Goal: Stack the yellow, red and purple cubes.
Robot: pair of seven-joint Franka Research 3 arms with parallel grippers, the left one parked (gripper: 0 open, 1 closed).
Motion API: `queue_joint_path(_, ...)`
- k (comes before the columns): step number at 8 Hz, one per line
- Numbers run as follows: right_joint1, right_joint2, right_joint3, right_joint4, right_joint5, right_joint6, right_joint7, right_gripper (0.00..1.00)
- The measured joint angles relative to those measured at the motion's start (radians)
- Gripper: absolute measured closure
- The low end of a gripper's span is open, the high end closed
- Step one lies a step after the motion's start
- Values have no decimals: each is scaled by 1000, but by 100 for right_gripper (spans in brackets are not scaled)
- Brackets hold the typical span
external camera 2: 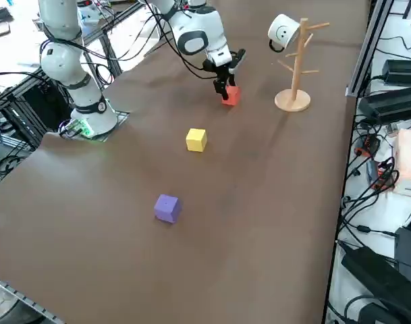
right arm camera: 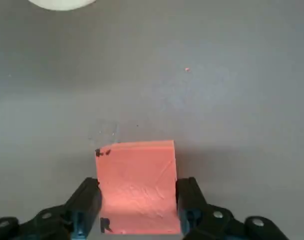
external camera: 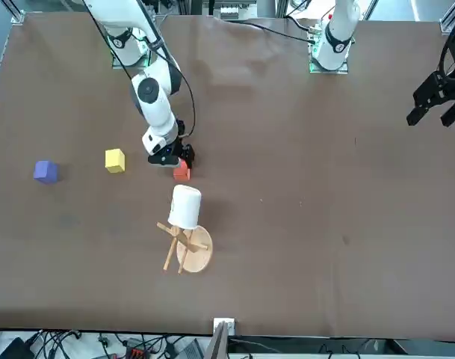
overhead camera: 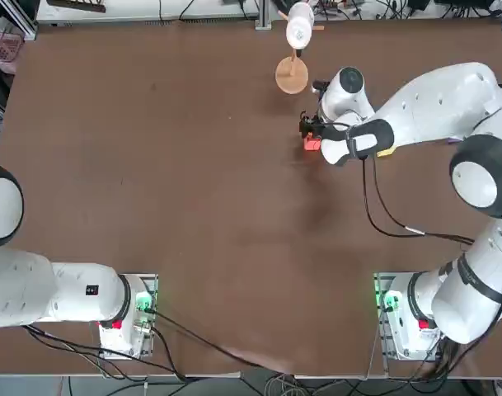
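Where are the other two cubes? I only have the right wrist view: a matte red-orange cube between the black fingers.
Observer: Both are on the table to the robot's right of your red-orange cube: a matte yellow cube first, then a matte bluish-purple cube farther out.
Operator: Already stacked?
Observer: No, they stand apart, with bare tabletop between them.
Operator: Anything near the right gripper to watch for?
Observer: Yes. The gripper is in the far half of the table from the arm bases, and just beyond it a round-based wooden stand carries a white mug.
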Motion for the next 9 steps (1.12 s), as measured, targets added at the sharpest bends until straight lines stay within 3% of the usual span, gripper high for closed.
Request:
queue_joint_path(1,0,1,-3,4,0,-1,0,20)
queue_joint_path(2,0,-3,-3,4,0,-3,0,34)
queue_joint_path(5,-3,-6,-11,25,0,-46,0,41)
queue_joint_path(6,-6,-18,-24,40,-1,-83,-1,41)
queue_joint_path(9,-12,-130,-110,57,-4,-247,-86,41)
